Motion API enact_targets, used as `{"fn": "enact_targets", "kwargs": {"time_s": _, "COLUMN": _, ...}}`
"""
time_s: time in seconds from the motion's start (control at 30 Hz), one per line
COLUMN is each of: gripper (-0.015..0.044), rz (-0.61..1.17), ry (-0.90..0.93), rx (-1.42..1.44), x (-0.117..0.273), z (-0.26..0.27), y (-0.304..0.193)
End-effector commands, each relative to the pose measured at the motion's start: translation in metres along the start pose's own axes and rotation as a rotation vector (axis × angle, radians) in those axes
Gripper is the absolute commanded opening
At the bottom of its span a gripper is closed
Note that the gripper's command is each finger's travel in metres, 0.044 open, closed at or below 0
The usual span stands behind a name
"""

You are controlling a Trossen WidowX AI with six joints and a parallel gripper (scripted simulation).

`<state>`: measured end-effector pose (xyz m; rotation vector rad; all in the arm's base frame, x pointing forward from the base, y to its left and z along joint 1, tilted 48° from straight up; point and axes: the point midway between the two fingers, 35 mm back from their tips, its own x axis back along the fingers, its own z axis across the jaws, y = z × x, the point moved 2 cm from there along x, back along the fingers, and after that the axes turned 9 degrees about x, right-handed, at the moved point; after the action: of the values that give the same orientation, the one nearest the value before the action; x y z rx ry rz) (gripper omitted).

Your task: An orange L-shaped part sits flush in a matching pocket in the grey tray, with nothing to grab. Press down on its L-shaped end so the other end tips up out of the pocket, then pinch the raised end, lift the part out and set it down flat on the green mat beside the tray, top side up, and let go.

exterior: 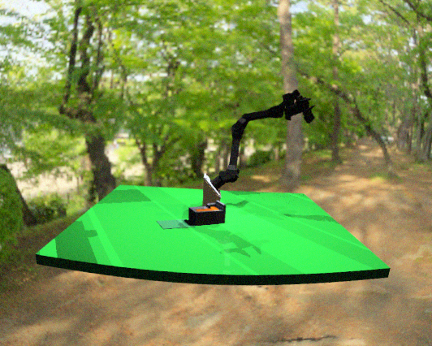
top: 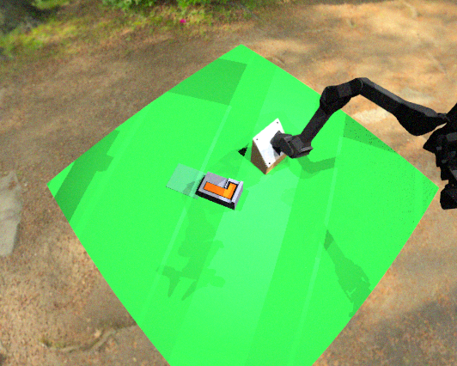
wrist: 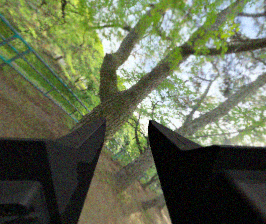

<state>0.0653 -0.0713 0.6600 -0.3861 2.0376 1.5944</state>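
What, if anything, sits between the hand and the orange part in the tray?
Nothing visible does. The hand is raised high and off to the side, holding nothing, and the orange part lies exposed in the grey tray; the arm's base block stands behind the tray.

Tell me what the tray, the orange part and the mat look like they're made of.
Tray: looks like grey metal or hard plastic, with pale top faces and dark sides. Part: probably plastic, uniform matte orange. Mat: a smooth, flat, uniform green slab with a dark edge, perhaps rubber or foam; unclear.
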Motion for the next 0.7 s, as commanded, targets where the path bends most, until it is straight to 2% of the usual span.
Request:
{"fn": "enact_targets", "kwargs": {"time_s": 0.0, "gripper": 0.018, "rz": 0.022, "ry": 0.101, "rx": 0.225, "x": -0.018, "z": 0.068, "y": -0.014}}
{"fn": "enact_targets", "kwargs": {"time_s": 0.17, "gripper": 0.018, "rz": 0.122, "ry": 0.225, "rx": 0.463, "x": -0.044, "z": 0.138, "y": -0.061}}
{"fn": "enact_targets", "kwargs": {"time_s": 0.33, "gripper": 0.018, "rz": 0.244, "ry": 0.376, "rx": 0.674, "x": -0.066, "z": 0.186, "y": -0.13}}
{"fn": "enact_targets", "kwargs": {"time_s": 0.5, "gripper": 0.018, "rz": 0.414, "ry": 0.544, "rx": 0.795, "x": -0.078, "z": 0.213, "y": -0.212}}
{"fn": "enact_targets", "kwargs": {"time_s": 0.67, "gripper": 0.018, "rz": 0.618, "ry": 0.684, "rx": 0.823, "x": -0.073, "z": 0.216, "y": -0.297}}
